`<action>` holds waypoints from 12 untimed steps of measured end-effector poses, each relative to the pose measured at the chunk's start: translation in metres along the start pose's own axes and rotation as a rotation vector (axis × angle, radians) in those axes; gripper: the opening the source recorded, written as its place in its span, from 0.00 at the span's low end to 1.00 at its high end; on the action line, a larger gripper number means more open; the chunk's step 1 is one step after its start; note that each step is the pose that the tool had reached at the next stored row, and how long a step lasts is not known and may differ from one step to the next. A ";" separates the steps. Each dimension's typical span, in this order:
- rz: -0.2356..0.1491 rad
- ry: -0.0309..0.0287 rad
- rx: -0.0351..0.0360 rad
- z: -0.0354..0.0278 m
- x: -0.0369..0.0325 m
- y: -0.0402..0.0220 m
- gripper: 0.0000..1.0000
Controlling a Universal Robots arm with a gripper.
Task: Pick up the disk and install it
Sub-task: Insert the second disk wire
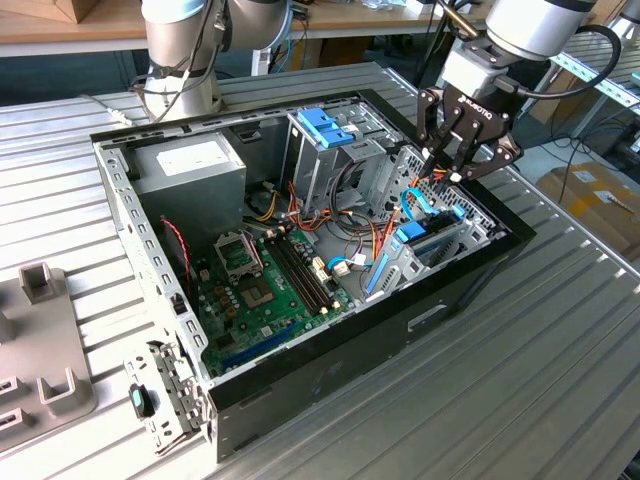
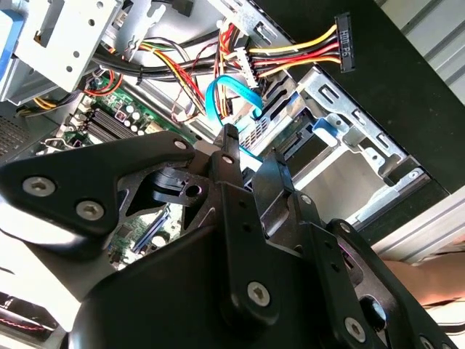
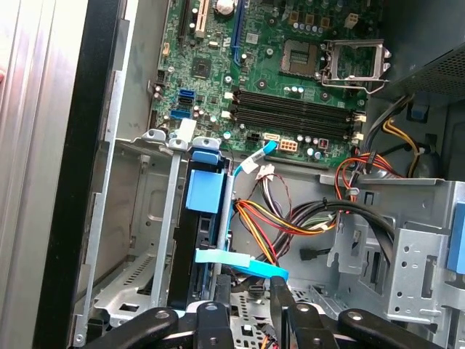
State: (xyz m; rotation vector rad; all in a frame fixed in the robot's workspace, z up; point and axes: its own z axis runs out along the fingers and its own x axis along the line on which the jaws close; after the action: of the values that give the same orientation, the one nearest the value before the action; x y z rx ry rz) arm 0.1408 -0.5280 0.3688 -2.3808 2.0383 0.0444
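Disk [image 3: 202, 218] sits on edge in the drive bay [image 3: 138, 240] at the case [image 1: 330, 385] front corner, long axis running down into the bay, blue carrier end up; lower end hidden behind the hand [image 3: 251, 305]. Hand hovers just above it, fingers narrow, holding nothing. Labels too small to read.

Disk [image 3: 203, 218] in bay, beside motherboard [image 3: 290, 80]

A robotics lab: an opened computer case [image 1: 300, 250] sits on a ribbed metal counter [image 1: 560, 360], with wooden workbenches [image 1: 60, 30] and cardboard boxes [image 1: 595, 195] lining the background behind a robot arm [image 1: 530, 25].
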 end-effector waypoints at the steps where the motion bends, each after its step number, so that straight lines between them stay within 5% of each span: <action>1: 0.000 0.0000 0.0000 0.0000 0.0000 0.0000 0.36; 12: -0.002 0.0001 -0.0001 -0.0001 0.0001 -0.0046 0.36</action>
State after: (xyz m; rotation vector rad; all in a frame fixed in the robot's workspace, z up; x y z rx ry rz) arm 0.1454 -0.5274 0.3689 -2.3826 2.0363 0.0444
